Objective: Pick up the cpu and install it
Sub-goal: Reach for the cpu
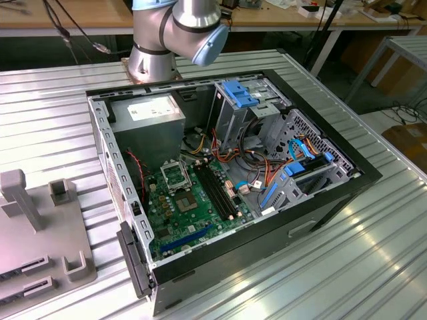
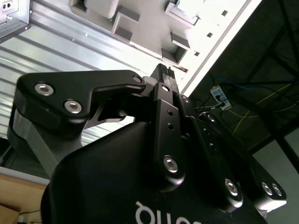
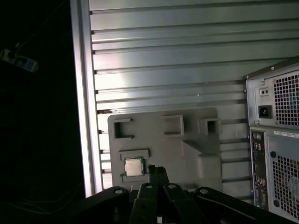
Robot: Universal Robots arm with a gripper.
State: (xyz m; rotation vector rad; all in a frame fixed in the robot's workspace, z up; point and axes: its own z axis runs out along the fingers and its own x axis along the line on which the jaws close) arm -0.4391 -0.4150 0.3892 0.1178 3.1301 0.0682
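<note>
The ribbed metal table carries everything, and the biggest thing on it is the open computer case, lying on its side with the panel off. I judge this is so the board faces up and can be reached from above. Inside, the grey power supply fills the far corner at the exterior view's left. Below it the green motherboard lies flat, and the socket sits just near of the power supply. I cannot tell whether the socket's frame is lifted. A tangle of coloured cables and the drive cage crowd the socket's far right side, and the power supply's wall stands close beside it, so the way down to it looks narrow. At the exterior view's left of the case lies a grey fixture plate with upright posts and shallow pockets, evidently shaped to keep parts in known places. The cpu rests flat, metal face up, in one such pocket, well apart from the case. In the first wrist view the gripper hangs well above the plate with its fingers pressed together on nothing — tips lined up just beside the chip, not over it, and not touching it.
</note>
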